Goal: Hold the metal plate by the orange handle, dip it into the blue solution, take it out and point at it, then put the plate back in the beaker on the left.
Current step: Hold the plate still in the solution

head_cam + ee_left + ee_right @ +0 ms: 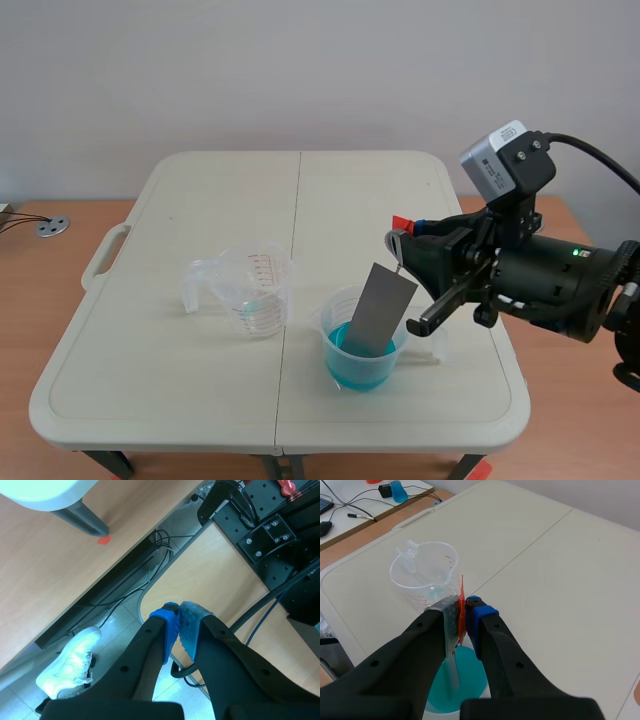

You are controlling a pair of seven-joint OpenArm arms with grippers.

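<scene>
**Fig. — Dip step, plate in the liquid.** The R gripper is clamping the orange handle betw. its two pads. The fingers are standing apart only by the handle's thickness. The metal plate is hanging below the grip, tilted, w/ its lower edge sitting in the blue solution. The solution is in the clear cup near the table's front edge. The left beaker is standing just beside that cup, apart from it, w/ a little clear liquid in the bottom. The L gripper is pointing down at the floor beside the table, pads pressed together on nothing.

**Doing the step well (judgement):**
- The dip looks about complete.
- Withdrawing along the plate's own slant, not sideways, should stop the edge catching the rim and tipping the light cup.
- Pausing over the cup lets drips fall back in.
- The pinch is on a thin tab, so the plate may swing; slow moves are advisable.
- The plate's bottom should clear the rim fully before it is carried anywhere.
- The L arm needs room to come up and point w/o touching the wet face.
</scene>
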